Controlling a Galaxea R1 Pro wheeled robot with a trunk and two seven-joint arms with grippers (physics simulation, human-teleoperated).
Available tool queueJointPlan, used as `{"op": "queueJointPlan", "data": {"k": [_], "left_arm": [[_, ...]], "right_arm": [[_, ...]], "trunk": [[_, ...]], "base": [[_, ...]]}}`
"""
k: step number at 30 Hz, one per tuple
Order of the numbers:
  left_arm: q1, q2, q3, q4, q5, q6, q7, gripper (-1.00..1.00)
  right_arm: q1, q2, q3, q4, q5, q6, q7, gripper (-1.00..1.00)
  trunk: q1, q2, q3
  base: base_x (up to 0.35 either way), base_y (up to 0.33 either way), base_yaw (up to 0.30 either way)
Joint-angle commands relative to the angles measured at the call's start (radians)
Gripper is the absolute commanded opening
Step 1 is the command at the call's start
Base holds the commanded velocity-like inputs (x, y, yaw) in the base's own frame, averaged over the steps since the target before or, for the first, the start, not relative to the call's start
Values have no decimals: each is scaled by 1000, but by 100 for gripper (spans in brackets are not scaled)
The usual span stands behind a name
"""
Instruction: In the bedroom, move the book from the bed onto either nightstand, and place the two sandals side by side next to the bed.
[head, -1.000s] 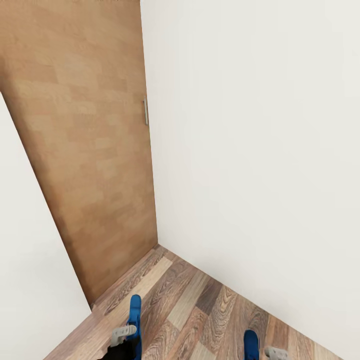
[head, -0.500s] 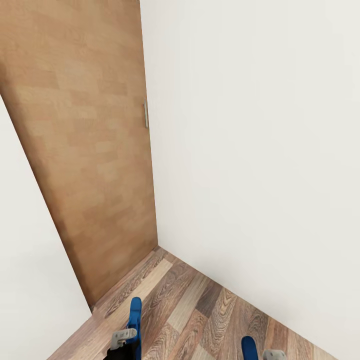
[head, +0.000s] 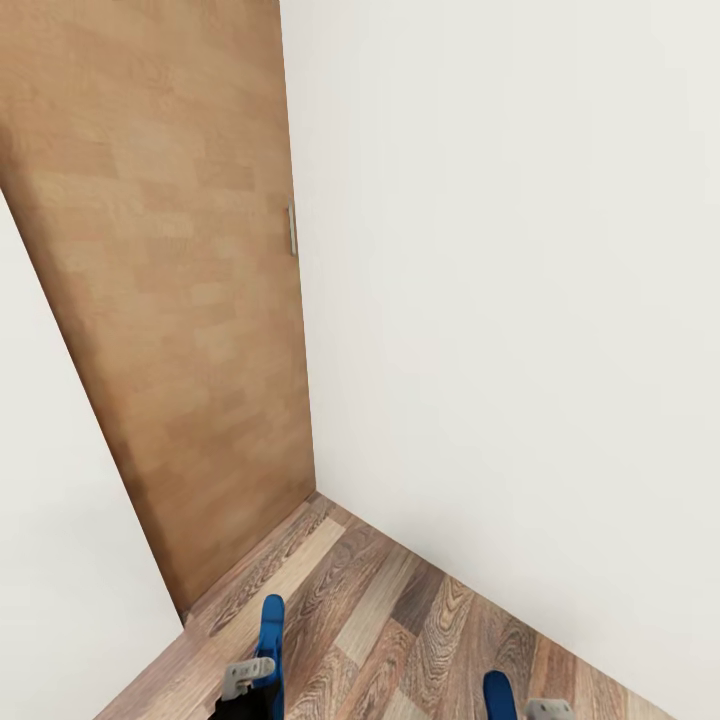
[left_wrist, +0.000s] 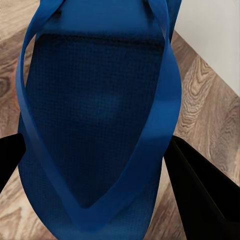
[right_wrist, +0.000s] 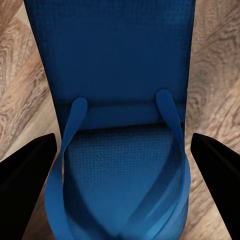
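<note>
Wood-plank floor (head: 390, 610), blue sandal (left_wrist: 95, 125) in left tool (left_wrist: 95, 200), another sandal (right_wrist: 120, 125) in right tool (right_wrist: 120, 190)

Matt wood-grain door (head: 170, 300); plain matt white wall (head: 520, 300); wood-plank floor (head: 400, 620); sandal (left_wrist: 95, 125) sole finely textured, foam-like.

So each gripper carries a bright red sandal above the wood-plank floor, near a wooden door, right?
Not quite: the sandals are bright blue, not red. The left wrist view shows one blue sandal between black fingers, the right wrist view the other. Floor and door are right.
</note>
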Motion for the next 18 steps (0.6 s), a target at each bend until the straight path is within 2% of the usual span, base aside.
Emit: {"op": "queueJointPlan", "data": {"k": [1, 8, 18], "left_arm": [[-1, 0, 6, 1, 4, 0, -7, -100], [-1, 1, 6, 1, 5, 0, -7, -100], [-1, 1, 6, 1, 5, 0, -7, -100]], "right_arm": [[-1, 0, -8, 0, 8, -1, 6, -100], [-1, 2, -8, 0, 9, -1, 7, -100], [-1, 3, -8, 0, 8, -1, 9, -100]], "trunk": [[0, 0, -1], [0, 0, -1], [0, 0, -1]], "base": [[0, 0, 0], [0, 0, -28], [0, 0, -252]]}}
